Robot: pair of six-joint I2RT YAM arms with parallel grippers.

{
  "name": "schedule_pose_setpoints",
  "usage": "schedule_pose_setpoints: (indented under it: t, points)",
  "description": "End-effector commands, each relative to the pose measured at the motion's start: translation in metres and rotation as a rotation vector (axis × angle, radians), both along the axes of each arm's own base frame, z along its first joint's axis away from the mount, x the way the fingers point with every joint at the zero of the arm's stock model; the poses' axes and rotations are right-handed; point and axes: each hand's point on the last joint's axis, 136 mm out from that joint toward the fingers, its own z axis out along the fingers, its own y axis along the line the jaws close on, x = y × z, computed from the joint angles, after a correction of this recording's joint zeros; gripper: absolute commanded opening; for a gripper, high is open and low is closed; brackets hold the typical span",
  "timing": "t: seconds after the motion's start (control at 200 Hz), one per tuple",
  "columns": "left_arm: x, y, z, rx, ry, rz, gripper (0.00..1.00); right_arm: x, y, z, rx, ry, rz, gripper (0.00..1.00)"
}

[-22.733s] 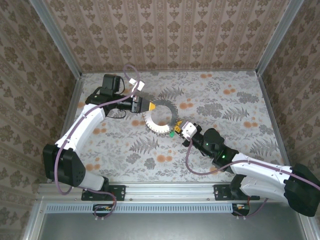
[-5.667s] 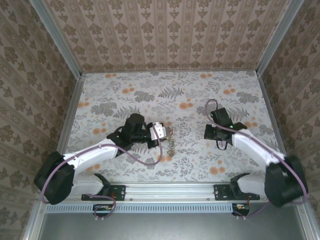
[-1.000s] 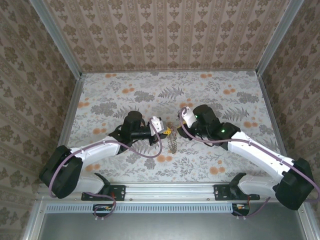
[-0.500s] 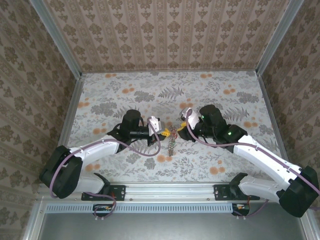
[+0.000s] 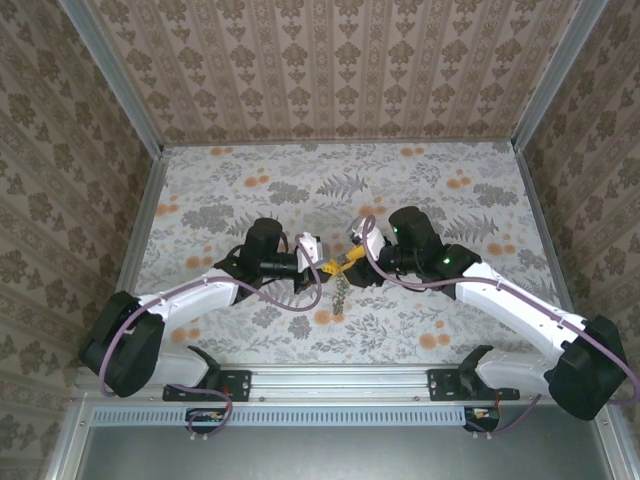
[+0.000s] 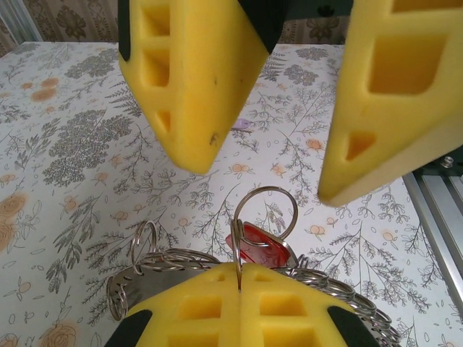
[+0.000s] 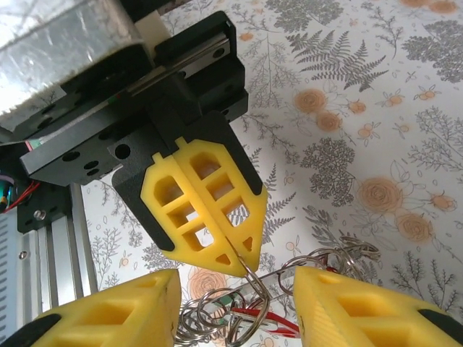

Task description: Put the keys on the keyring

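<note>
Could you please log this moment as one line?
left tool: shut on keyring | right tool: open, facing left tool | red key: beside grip

The left gripper point(image 6: 239, 269) and the right gripper point(image 7: 236, 278) have yellow fingers of matt, faintly grainy plastic, moulded with open pockets. The left one's mount point(image 7: 137, 137) is matt black plastic. The keyring point(image 6: 148, 280) is bright polished metal, a smooth band edged with thin shiny wire loops. The red key point(image 6: 262, 253) has a glossy, plastic-looking head. The table point(image 5: 450, 190) wears a matt floral print, paper or cloth I cannot tell. The arm shells point(image 5: 190, 298) are smooth glossy white plastic. The front rail point(image 5: 330, 385) is dull brushed metal.
</note>
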Motion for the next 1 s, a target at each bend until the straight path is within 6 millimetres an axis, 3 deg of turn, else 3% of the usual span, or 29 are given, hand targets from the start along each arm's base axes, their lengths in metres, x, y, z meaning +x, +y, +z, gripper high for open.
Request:
schedule_pose_setpoints:
  t: [0.0, 0.28, 0.57, 0.79, 0.995]
  points:
    - [0.000, -0.004, 0.022, -0.051, -0.058, -0.039, 0.00, -0.005, 0.003, -0.005, -0.017, -0.072, 0.074, 0.45]
    - [0.000, -0.005, 0.023, -0.057, -0.058, -0.043, 0.00, -0.001, 0.004, -0.016, -0.079, -0.098, 0.119, 0.38]
    - [0.000, -0.005, 0.022, -0.057, -0.053, -0.045, 0.00, -0.001, 0.005, -0.025, -0.093, -0.127, 0.152, 0.23]
    - [-0.001, -0.005, 0.023, -0.060, -0.055, -0.048, 0.00, 0.000, 0.003, -0.029, -0.120, -0.168, 0.168, 0.27]
    - [-0.001, -0.005, 0.024, -0.062, -0.056, -0.049, 0.00, 0.000, 0.004, -0.034, -0.133, -0.166, 0.186, 0.23]
